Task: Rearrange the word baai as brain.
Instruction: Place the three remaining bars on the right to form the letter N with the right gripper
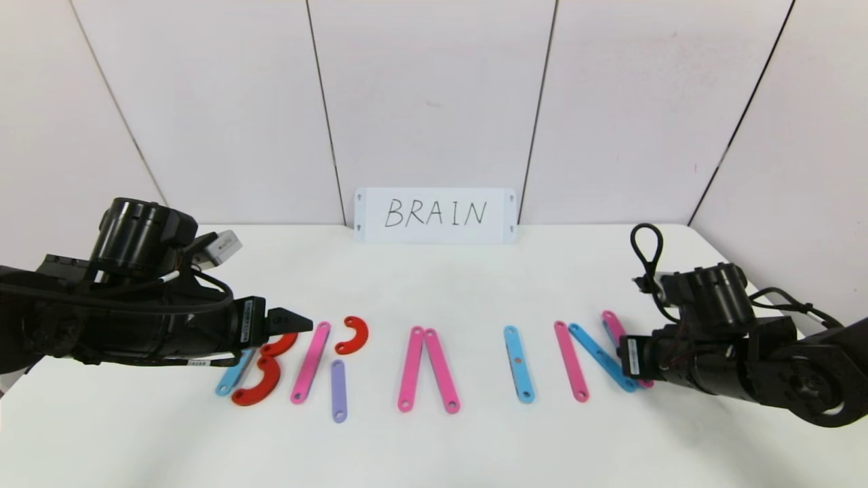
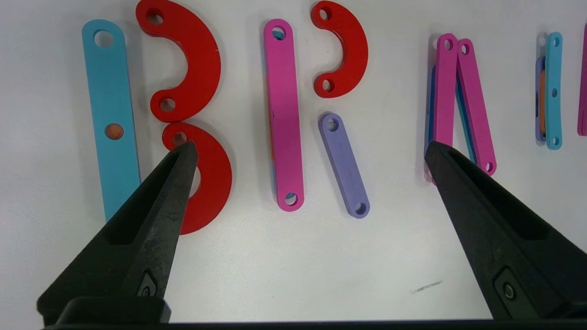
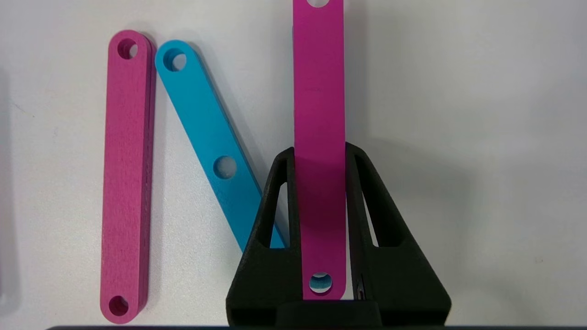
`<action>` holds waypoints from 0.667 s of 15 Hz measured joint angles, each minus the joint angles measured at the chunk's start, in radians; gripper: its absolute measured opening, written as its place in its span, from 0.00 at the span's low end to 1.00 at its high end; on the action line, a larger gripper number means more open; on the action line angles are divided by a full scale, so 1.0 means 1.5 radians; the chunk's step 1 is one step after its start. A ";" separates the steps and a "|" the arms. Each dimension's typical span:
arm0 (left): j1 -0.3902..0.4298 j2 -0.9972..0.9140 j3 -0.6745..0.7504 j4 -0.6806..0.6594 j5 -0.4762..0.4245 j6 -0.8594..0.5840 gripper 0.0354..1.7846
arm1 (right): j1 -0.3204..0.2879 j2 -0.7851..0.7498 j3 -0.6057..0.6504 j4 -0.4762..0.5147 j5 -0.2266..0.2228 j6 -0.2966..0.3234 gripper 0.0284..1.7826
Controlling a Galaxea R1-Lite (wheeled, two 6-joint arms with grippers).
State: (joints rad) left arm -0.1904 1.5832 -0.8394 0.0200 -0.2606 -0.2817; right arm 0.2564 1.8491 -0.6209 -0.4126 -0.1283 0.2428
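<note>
Reads nearly as BRAIN already, in a row across the middle of the worktop, in front of the white card at the rear edge. Starts toward the left edge with a B of a light-blue bar and two red curves. Continues with an R of a long pink bar, a third red curve and a lilac bar. Then an A of two leaning pink bars (no crossbar to see, so perhaps meant so), an I of a single blue bar, and an N toward the right edge.

Left to do, as judged: only setting free the last stroke of the N. Gripped firmly between the closed jaws of the right gripper: the last pink bar, just beside the blue diagonal. Cannot tell whether lying flat or lifted.

Above the B and R, with jaws spread wide and nothing held: the left gripper.
</note>
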 joint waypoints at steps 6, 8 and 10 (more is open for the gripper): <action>0.000 -0.001 0.001 0.000 0.000 0.000 0.97 | 0.011 -0.025 0.014 0.000 -0.023 0.000 0.16; -0.001 -0.001 0.001 0.000 0.000 0.000 0.97 | 0.011 -0.025 0.015 0.000 -0.025 0.000 0.16; -0.001 -0.001 0.001 0.000 0.000 0.000 0.97 | 0.011 -0.024 0.015 -0.001 -0.025 0.001 0.16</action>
State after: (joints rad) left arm -0.1919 1.5817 -0.8374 0.0200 -0.2602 -0.2819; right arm 0.2728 1.8126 -0.5987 -0.4136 -0.1653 0.2449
